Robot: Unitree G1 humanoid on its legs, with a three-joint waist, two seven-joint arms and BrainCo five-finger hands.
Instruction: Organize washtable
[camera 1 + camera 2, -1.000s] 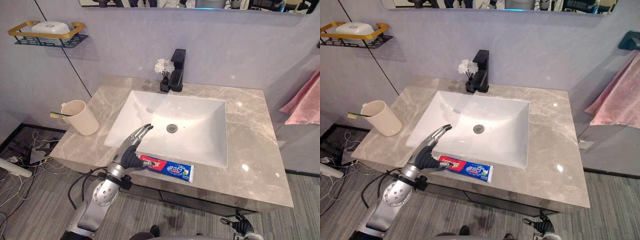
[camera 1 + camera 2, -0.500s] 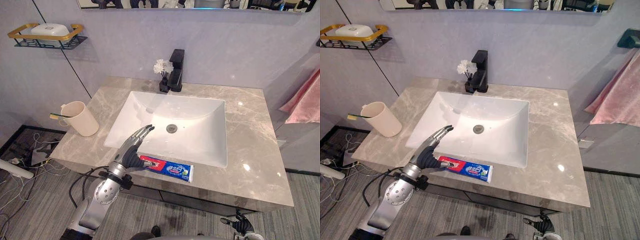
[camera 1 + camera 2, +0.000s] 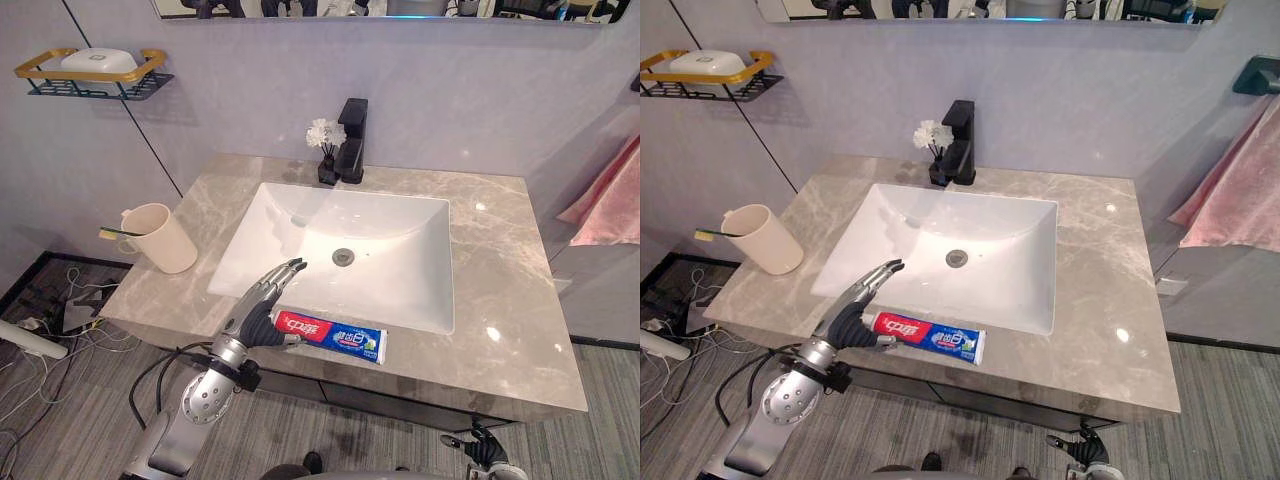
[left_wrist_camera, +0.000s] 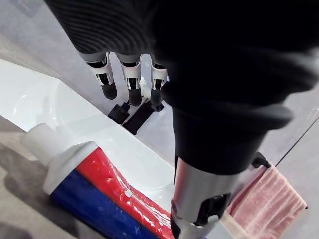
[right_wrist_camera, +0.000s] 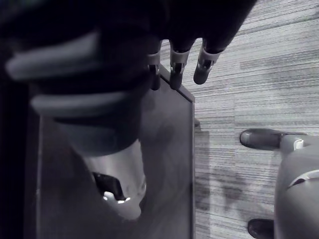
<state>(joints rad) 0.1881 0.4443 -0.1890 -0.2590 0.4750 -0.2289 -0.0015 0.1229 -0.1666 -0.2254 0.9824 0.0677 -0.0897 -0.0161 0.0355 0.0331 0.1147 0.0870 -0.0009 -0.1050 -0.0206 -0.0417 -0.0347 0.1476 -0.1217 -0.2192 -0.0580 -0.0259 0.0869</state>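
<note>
A red, white and blue toothpaste tube (image 3: 332, 336) lies flat on the marble counter (image 3: 500, 300), along its front edge below the sink (image 3: 340, 250). Its white cap points left. My left hand (image 3: 260, 308) hovers at the cap end, open, with straight fingers (image 4: 130, 85) reaching over the sink's front left corner. The thumb (image 4: 207, 194) hangs just above the tube (image 4: 94, 181) without gripping it. My right hand (image 5: 174, 62) hangs low beside the cabinet with relaxed fingers and holds nothing.
A beige cup (image 3: 160, 238) with a toothbrush stands at the counter's left end. A black faucet (image 3: 352, 140) and a small vase of white flowers (image 3: 325, 150) sit behind the sink. A wall shelf with a soap dish (image 3: 95, 68) hangs upper left; a pink towel (image 3: 605, 195) hangs right.
My left hand has drawn back a little towards the counter's front edge. More of the tube's red label, earlier covered by the hand, shows now.
</note>
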